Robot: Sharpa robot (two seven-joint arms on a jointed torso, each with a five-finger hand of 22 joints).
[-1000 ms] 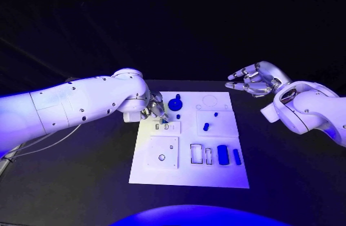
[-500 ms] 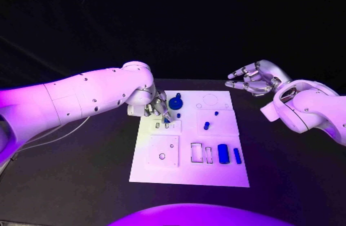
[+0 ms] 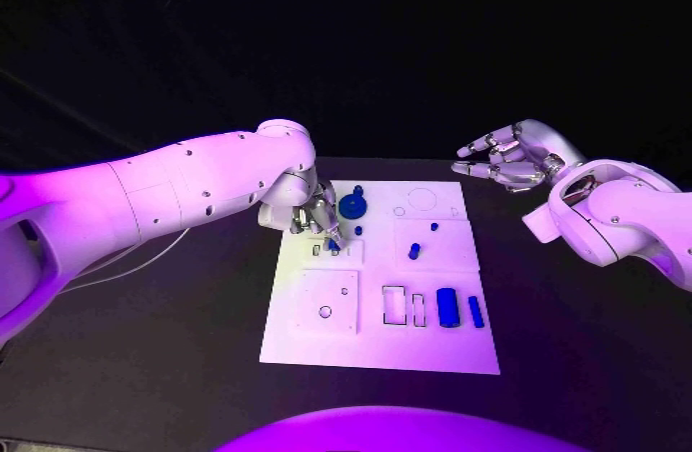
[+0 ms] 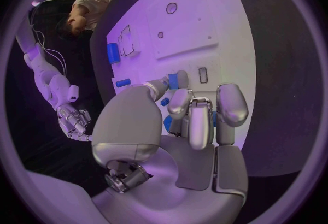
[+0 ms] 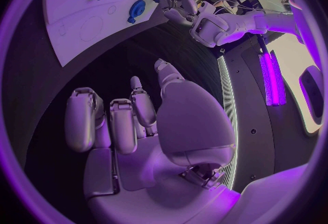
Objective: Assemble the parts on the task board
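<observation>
Pinching one small blue part [image 3: 333,242], left hand [image 3: 313,215] above task board [image 3: 378,347]; right hand [image 3: 505,159] empty, curled.

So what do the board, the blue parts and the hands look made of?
Board: probably matte white plastic, flat with cut-out recesses. Blue parts: likely smooth moulded plastic, evenly coloured. Left hand and right hand: silvery, metal-looking shells with soft highlights, possibly coated plastic.

The left robot hand [image 3: 316,215] seemingly pinches a small blue part [image 3: 333,242] over the task board [image 3: 378,352]; the right robot hand [image 3: 506,159] hovers apart, fingers curled.
</observation>
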